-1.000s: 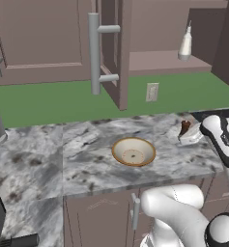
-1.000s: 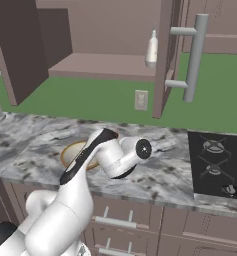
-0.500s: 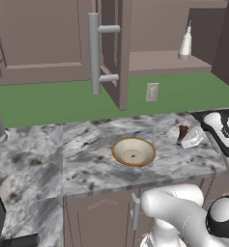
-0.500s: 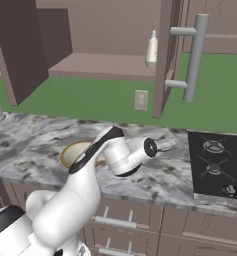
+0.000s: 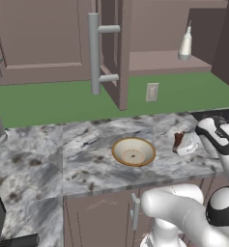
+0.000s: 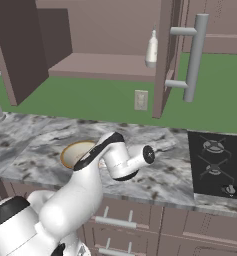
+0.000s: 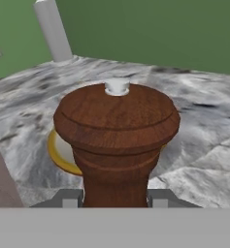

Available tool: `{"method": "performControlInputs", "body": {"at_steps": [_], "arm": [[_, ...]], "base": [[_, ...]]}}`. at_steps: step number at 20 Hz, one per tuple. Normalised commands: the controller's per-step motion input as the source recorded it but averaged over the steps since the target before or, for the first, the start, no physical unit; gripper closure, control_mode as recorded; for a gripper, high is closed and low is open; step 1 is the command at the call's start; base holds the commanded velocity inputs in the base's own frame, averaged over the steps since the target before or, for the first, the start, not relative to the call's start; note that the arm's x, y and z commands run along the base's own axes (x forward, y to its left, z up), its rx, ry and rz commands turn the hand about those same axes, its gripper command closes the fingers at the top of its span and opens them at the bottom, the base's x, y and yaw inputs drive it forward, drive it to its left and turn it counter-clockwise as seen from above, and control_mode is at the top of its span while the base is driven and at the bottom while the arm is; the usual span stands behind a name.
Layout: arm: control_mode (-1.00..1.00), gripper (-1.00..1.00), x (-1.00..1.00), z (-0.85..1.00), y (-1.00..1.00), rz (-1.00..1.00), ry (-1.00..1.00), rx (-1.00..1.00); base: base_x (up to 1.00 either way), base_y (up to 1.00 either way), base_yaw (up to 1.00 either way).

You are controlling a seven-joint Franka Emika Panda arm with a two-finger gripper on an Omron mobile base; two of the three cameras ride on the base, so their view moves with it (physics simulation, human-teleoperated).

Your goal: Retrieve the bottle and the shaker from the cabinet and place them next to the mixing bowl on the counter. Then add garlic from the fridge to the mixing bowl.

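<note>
Nearest, centre of the hand view: wooden shaker (image 7: 116, 140) fills the middle of the frame, jaws closed on its lower body, gripper (image 7: 115, 199) at bottom centre. So shaker is in hand, off the shelf.

Just behind it in the hand view, the yellow rim of the mixing bowl (image 7: 63, 154) peeks out at mid-left. Left base view has the bowl (image 5: 133, 151) at centre on the marbled counter (image 5: 82, 154), with the shaker (image 5: 179, 142) and hand to its right, low over the counter. Can't tell if the shaker base is touching the stone yet.

Far: bottle (image 5: 185, 43) upright on the open cabinet shelf (image 5: 159, 61), upper right of the left base view; top centre of the right base view (image 6: 151, 48). Not fetched yet.

Step as I read it: placing the shaker beside the bowl. Next: lower until it sits upright on the counter near the bowl, release, back straight off so it doesn't tip. Then bottle, then garlic from the fridge.
</note>
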Motion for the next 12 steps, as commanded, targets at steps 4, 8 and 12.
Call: {"method": "performControlInputs", "body": {"at_steps": [4,8,12], "arm": [[-1.0,1.0,0.14,-0.36,0.02,0.0,0.0,0.0],[-1.0,1.0,0.35,-0.09,0.0,0.0,0.0,0.0],[-1.0,1.0,0.48,-0.01,0.0,0.0,0.0,0.0]], "base": [[0.0,0.0,0.0],[0.0,0.0,0.0],[0.0,0.0,0.0]]}}
